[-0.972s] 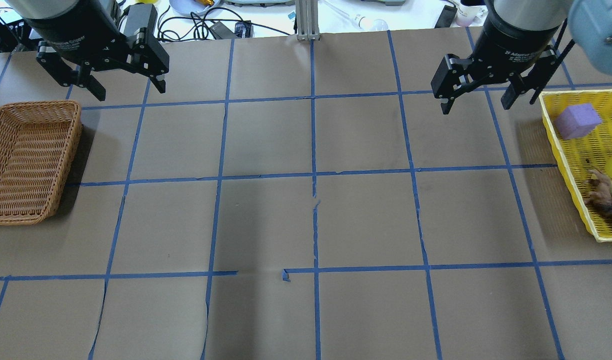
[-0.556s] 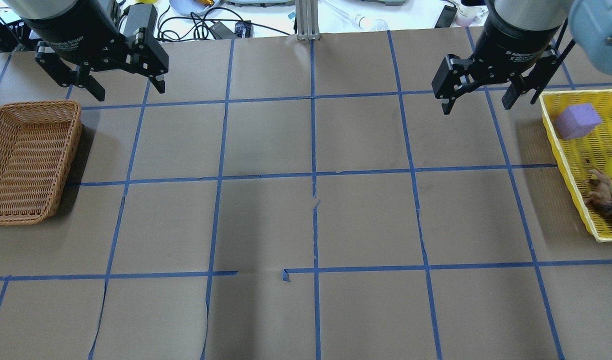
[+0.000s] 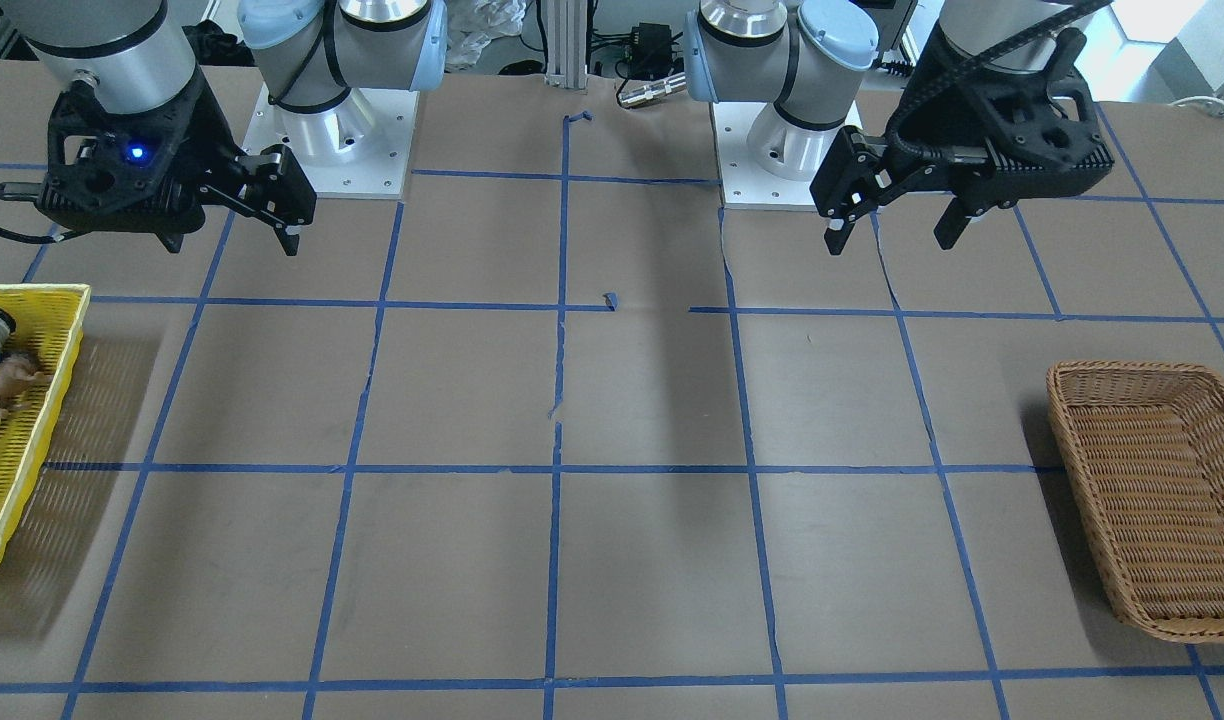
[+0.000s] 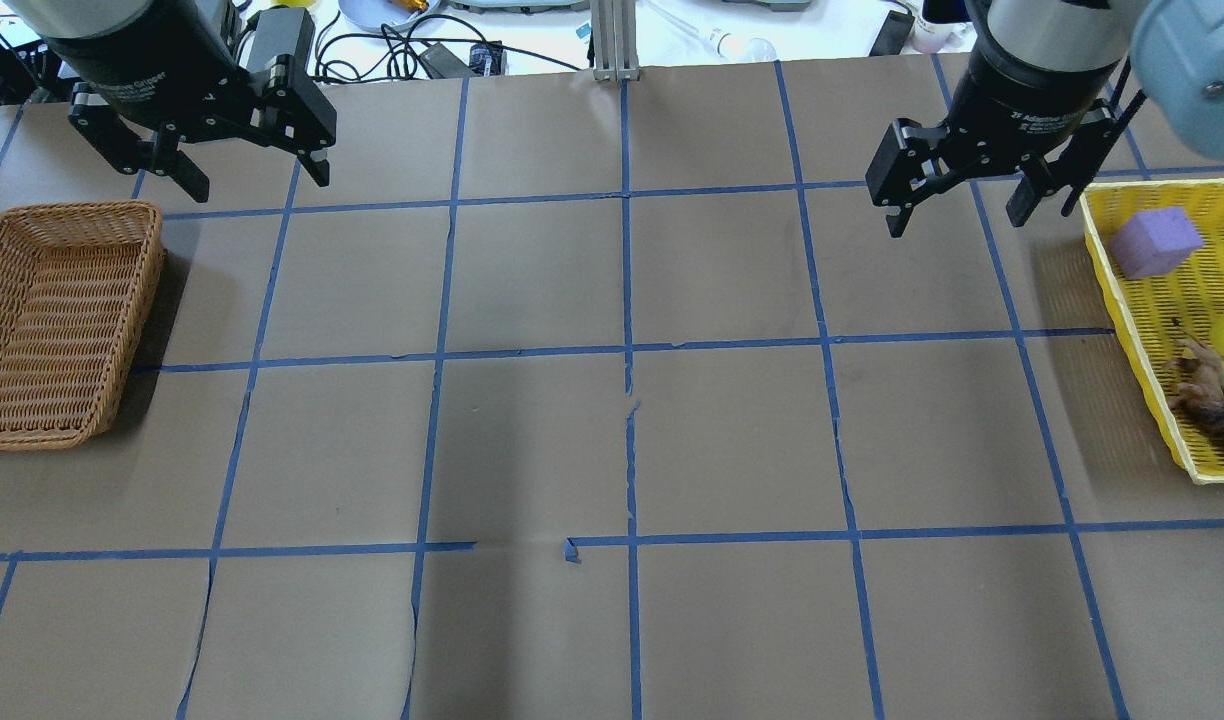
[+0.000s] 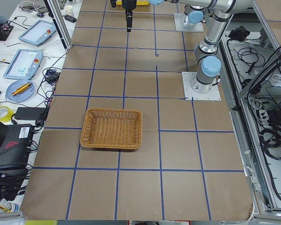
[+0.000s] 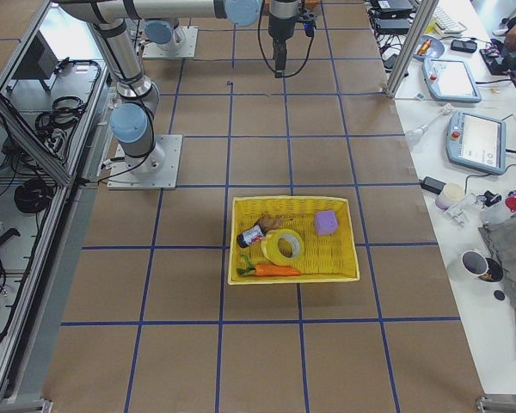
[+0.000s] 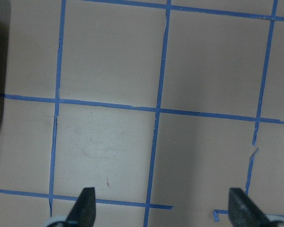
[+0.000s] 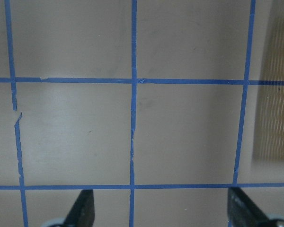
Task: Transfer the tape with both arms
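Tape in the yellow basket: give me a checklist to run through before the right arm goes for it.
1. Right end effector open: ok.
2. Left end effector open: ok.
3. Tape in view in the yellow basket: ok.
4. Right end effector over the tape: not ok, it hangs over the table beside the basket.
5. Room around the tape: cannot tell, carrot and can lie close.
6. Wicker basket holds nothing: ok.

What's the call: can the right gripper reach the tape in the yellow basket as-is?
Probably yes: the right gripper is open, hovering beside the yellow basket, and the tape lies uncovered there, though a carrot lies alongside.
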`<state>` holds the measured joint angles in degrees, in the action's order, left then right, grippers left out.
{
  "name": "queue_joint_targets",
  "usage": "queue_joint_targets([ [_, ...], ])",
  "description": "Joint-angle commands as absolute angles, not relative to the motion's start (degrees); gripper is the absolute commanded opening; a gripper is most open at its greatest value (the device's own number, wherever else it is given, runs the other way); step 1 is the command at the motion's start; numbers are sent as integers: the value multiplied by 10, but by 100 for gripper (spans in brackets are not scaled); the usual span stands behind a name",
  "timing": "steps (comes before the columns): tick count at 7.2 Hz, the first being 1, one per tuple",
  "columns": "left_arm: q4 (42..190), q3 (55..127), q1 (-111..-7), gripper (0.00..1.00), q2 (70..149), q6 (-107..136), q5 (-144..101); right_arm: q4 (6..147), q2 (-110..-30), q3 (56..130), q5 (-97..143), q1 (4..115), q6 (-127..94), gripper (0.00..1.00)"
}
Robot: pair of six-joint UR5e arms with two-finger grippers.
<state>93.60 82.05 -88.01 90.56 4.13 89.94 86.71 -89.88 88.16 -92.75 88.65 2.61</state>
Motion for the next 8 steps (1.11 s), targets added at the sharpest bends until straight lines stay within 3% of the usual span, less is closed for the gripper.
queue_joint_targets([
  [1, 936, 820, -880, 100, 906, 41, 898, 867, -898, 882, -936, 887, 26, 100],
  [5, 936, 821, -880, 100, 905, 41, 899, 882, -892, 886, -942, 876, 49, 100],
  [8, 936, 822, -881, 100, 904, 40, 903, 896, -881, 887, -935, 705, 337, 100],
])
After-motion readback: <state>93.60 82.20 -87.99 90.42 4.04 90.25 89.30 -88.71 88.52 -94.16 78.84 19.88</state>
